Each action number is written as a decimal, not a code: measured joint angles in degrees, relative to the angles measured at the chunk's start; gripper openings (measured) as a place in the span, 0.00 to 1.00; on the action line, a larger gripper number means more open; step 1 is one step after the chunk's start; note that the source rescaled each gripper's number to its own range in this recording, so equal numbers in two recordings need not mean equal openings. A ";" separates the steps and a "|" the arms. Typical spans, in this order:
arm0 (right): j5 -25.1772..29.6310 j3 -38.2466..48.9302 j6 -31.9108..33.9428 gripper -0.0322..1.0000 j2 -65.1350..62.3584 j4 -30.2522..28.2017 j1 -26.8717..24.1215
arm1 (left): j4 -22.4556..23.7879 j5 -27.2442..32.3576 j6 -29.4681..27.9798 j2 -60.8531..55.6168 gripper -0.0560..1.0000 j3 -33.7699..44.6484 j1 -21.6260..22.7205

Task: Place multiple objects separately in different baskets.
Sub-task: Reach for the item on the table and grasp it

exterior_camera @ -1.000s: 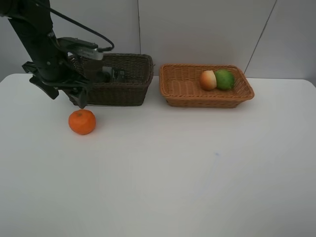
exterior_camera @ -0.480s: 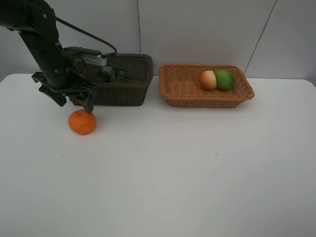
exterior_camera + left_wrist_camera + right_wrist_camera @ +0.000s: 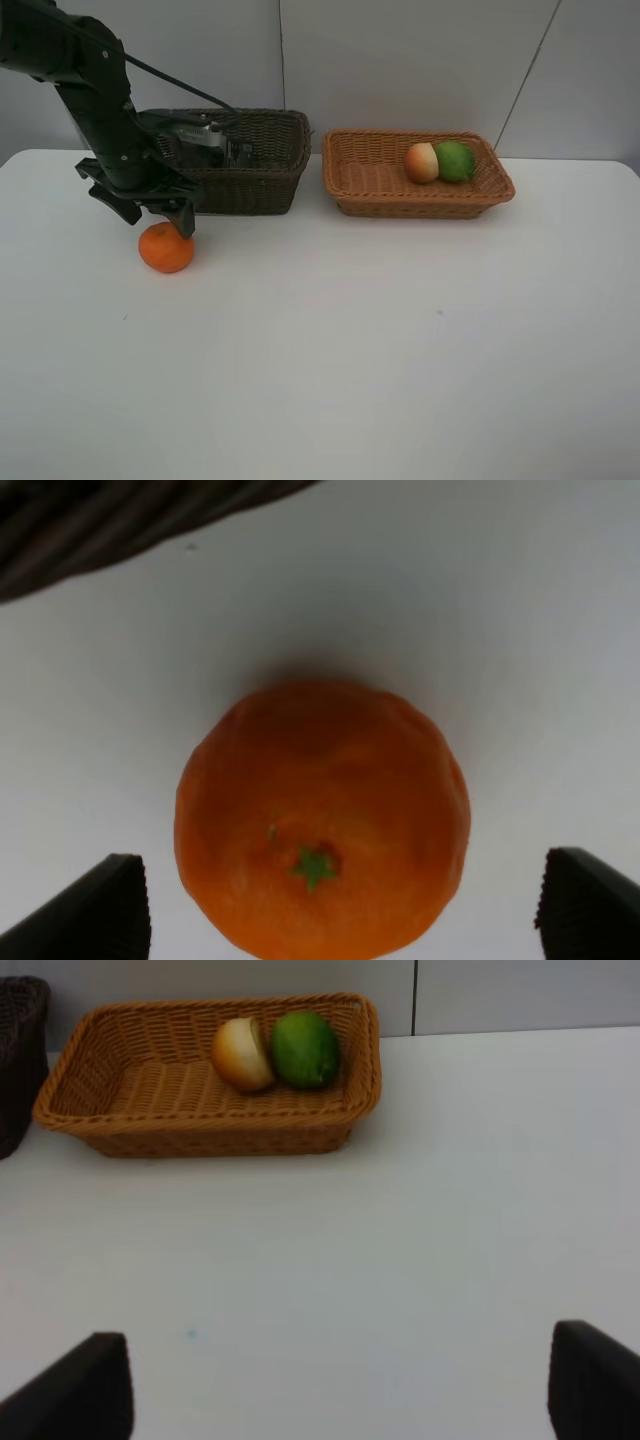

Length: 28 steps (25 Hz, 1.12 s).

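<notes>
Two spread fingers [image 3: 90,910], mandarin [image 3: 322,818] between, untouched

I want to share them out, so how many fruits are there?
3: the mandarin on the table, the peach and green fruit in the light basket. The dark basket may hide more.

Left arm [image 3: 100,110]: matte black jointed links, thin black cable looped alongside, silver-grey plate at the wrist. Left gripper [image 3: 340,905]: black jaws with ribbed inner edges. Right gripper [image 3: 340,1385]: black, blunt jaws.
</notes>
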 joint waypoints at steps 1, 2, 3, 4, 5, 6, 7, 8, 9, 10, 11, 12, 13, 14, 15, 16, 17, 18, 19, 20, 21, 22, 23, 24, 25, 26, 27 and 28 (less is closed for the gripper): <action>0.00 0.00 0.00 0.91 0.00 0.00 0.00 | 0.00 -0.27 0.00 0.00 1.00 0.00 0.00; 0.00 0.00 0.00 0.91 0.00 0.00 0.00 | 0.00 -0.33 0.00 0.00 1.00 0.00 0.00; 0.00 0.00 0.00 0.91 0.00 0.00 0.00 | 0.00 -0.33 0.00 0.00 1.00 0.00 0.00; 0.00 0.00 0.00 0.91 0.00 0.00 0.00 | 0.00 -0.33 0.00 0.00 1.00 0.00 0.00; 0.00 0.00 0.00 0.91 0.00 0.00 0.00 | 0.00 -0.33 0.00 0.00 1.00 0.00 0.00; 0.00 0.00 0.00 0.91 0.00 0.00 0.00 | 0.00 -0.33 0.00 0.00 1.00 0.00 0.00; 0.00 0.00 0.00 0.91 0.00 0.00 0.00 | 0.05 -0.33 0.00 0.00 1.00 0.00 0.00; 0.00 0.00 0.00 0.91 0.00 0.00 0.00 | 0.05 -0.33 0.00 0.00 1.00 0.00 0.00; 0.00 0.00 0.00 0.91 0.00 0.00 0.00 | 0.05 -0.33 0.00 0.00 1.00 0.00 0.00; 0.00 0.00 0.00 0.91 0.00 0.00 0.00 | 0.05 -0.33 0.00 0.00 1.00 0.00 0.00; 0.00 0.00 0.00 0.91 0.00 0.00 0.00 | 0.05 -0.33 0.00 0.12 1.00 0.00 0.00; 0.00 0.00 0.00 0.91 0.00 0.00 0.00 | 0.05 -0.39 0.00 0.38 1.00 0.00 0.00; 0.00 0.00 0.00 0.91 0.00 0.00 0.00 | 0.05 -0.39 0.02 0.59 1.00 0.00 0.00; 0.00 0.00 0.00 0.91 0.00 0.00 0.00 | 0.05 -0.40 0.02 0.92 1.00 0.00 0.00; 0.00 0.00 0.00 0.91 0.00 0.00 0.00 | 0.05 -0.45 0.02 1.25 1.00 0.00 0.00; 0.00 0.00 0.00 0.91 0.00 0.00 0.00 | 0.05 -0.45 0.02 1.52 1.00 0.00 0.00; 0.00 0.00 0.00 0.91 0.00 0.00 0.00 | 0.05 -0.45 0.02 1.65 1.00 0.00 0.00; 0.00 0.00 0.00 0.91 0.00 0.00 0.00 | 0.05 -0.51 0.02 1.78 1.00 0.00 0.00; 0.00 0.00 0.00 0.91 0.00 0.05 0.00 | 0.10 -0.51 0.02 1.78 1.00 0.00 0.00; 0.00 0.00 0.00 0.91 0.00 0.05 0.00 | 0.12 -0.51 0.02 1.78 1.00 0.00 0.05; 0.00 0.00 0.00 0.91 0.00 0.05 0.00 | 0.24 -0.51 0.02 1.78 1.00 0.00 0.12; 0.00 0.00 0.00 0.91 0.00 0.05 0.00 | 0.28 -0.56 0.02 1.83 1.00 0.00 0.12; 0.00 0.00 0.00 0.91 0.00 0.05 0.00 | 0.28 -0.62 0.02 2.01 1.00 0.00 0.12; 0.00 0.00 0.00 0.91 0.00 0.05 0.00 | 0.41 -0.69 0.02 2.19 1.00 0.00 0.19; 0.00 0.00 0.00 0.91 0.00 0.05 0.00 | 0.60 -0.69 0.02 2.48 1.00 0.00 0.19; 0.00 0.00 0.00 0.91 0.00 0.05 0.00 | 0.70 -0.69 0.02 2.87 1.00 0.00 0.19; 0.00 0.00 0.00 0.91 0.00 0.05 0.00 | 0.82 -0.69 0.02 3.24 1.00 0.00 0.19; 0.00 0.00 0.00 0.91 0.00 0.05 0.00 | 0.94 -0.69 0.02 3.55 1.00 0.00 0.19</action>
